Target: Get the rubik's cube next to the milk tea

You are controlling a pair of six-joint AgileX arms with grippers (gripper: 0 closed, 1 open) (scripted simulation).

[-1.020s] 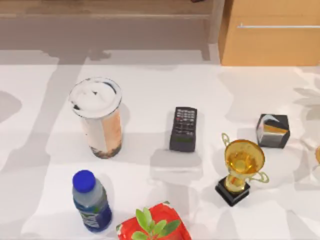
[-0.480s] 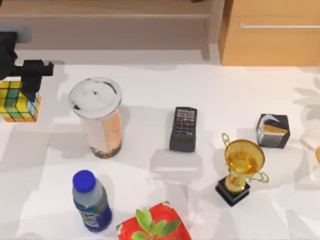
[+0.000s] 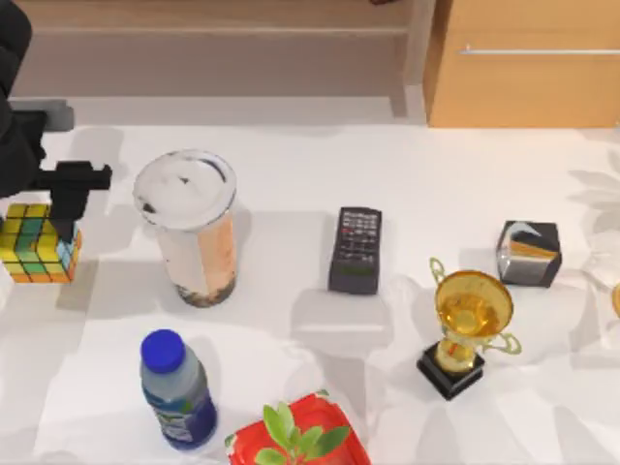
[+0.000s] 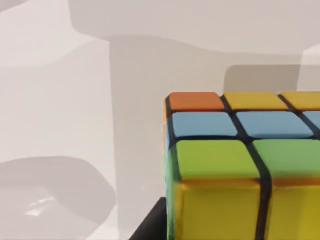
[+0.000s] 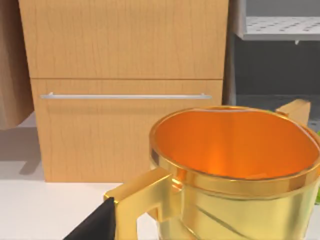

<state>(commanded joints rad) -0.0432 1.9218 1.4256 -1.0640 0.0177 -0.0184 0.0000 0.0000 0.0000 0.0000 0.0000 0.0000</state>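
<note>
While the left tool (image 3: 50,215) hangs over the desk's (image 3: 291,165) far left edge, it stays clamped on the rubik's cube (image 3: 39,244), its dark fingers gripping the cube's upper part. Left of the milk tea (image 3: 191,225) sits the cube, near it but apart, a bare strip of desk between them. From the left wrist view, the cube (image 4: 245,165) shows orange, blue, green and yellow squares. Right tool state: cannot tell; its wrist view looks past a gold trophy (image 5: 235,170) toward a wooden cabinet (image 5: 125,75). Elsewhere stand a remote (image 3: 356,249), a blue-capped bottle (image 3: 174,389) and a black-and-orange box (image 3: 529,253).
</note>
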